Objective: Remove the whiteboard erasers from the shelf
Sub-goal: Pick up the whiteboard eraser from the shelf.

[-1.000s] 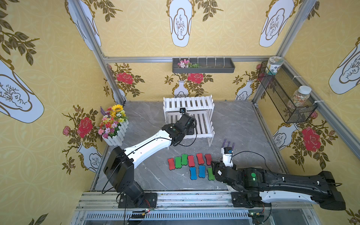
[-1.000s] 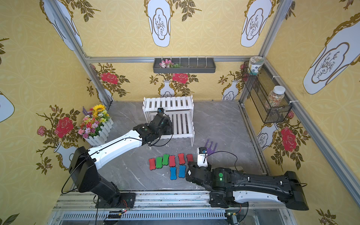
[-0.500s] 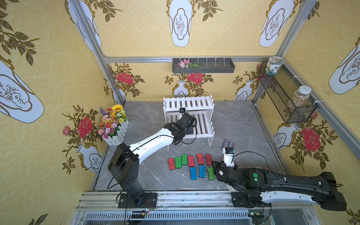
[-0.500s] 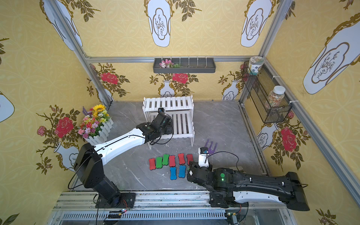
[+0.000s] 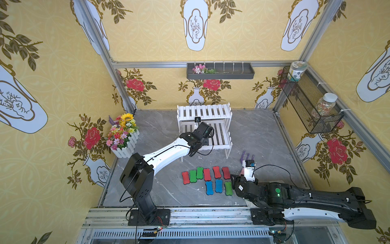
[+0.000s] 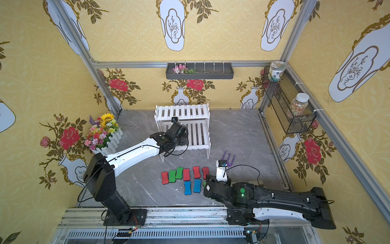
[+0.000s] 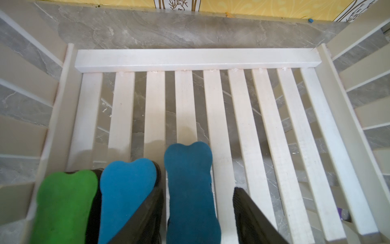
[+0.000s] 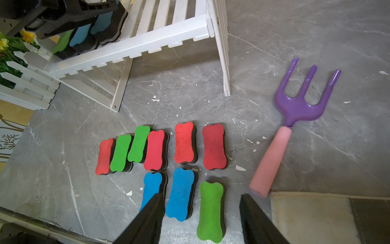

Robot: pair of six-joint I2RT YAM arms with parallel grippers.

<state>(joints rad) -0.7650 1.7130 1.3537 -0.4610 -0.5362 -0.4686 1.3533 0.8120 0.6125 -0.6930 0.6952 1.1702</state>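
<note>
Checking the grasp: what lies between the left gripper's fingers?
The darker blue eraser, lying on the shelf slats, sits between the left gripper fingers. The left wrist view shows a gap on one side.

Nothing really readable here. The jar (image 5: 297, 71) at the upper right has a printed label, and there's a small white sticker (image 6: 207, 187) on the right arm (image 6: 263, 196), both too tiny to make out.
</note>
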